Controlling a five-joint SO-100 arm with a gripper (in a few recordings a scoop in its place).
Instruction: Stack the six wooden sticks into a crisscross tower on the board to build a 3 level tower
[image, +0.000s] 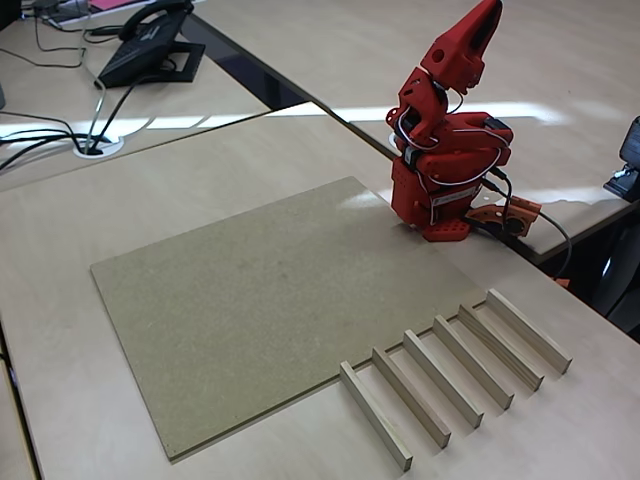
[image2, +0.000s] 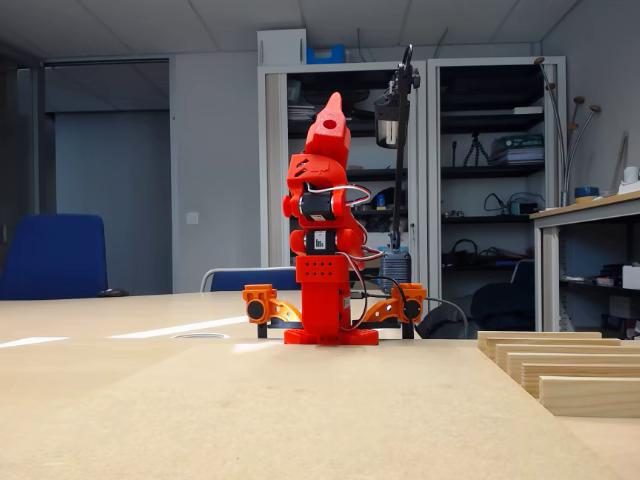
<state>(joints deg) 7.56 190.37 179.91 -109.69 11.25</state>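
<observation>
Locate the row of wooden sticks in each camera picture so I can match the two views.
A fixed view, from above: the six wooden sticks lie side by side on the desk, lower right, just off the board.
A fixed view, at table height: the sticks show side-on at the right edge, stepping toward the camera.
Shared landmark: the red arm, folded upright, its end effector pointing up.

Black desk phone (image: 150, 45) with cables on pale desk (image: 90, 200); blue chair (image2: 52, 255), open shelving (image2: 490, 200) behind.
</observation>
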